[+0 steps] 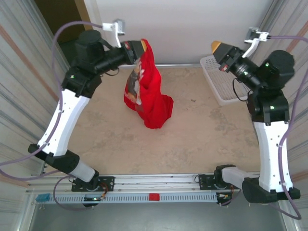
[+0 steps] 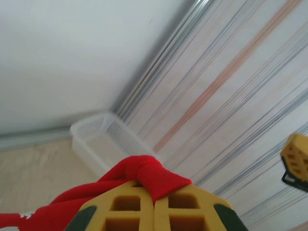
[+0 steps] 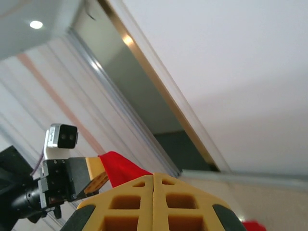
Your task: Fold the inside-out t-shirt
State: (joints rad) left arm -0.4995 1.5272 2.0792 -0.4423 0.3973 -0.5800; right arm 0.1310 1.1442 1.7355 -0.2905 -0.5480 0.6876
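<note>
1. The t-shirt (image 1: 153, 103) is bright red, with a tan-and-white print on its left side.
2. The left gripper (image 1: 142, 47) and right gripper (image 1: 215, 46) are mustard yellow.
3. The far-right basket (image 1: 217, 84) is white mesh.
4. The bench (image 1: 192, 139) is mottled beige.

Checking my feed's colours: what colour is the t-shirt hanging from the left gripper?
The t-shirt is bright red with a tan-and-white print; best in top external.

Beige tabletop (image 1: 202, 139), white back wall (image 1: 192, 29), striped side panels (image 1: 19, 72) (white basket (image 1: 219, 82) far right).

My top cam looks down from behind over the table (image 1: 202, 139); wrist cams look mostly at the back wall and side panels, tilted upward, all sharing the t-shirt (image 1: 144, 91).
</note>
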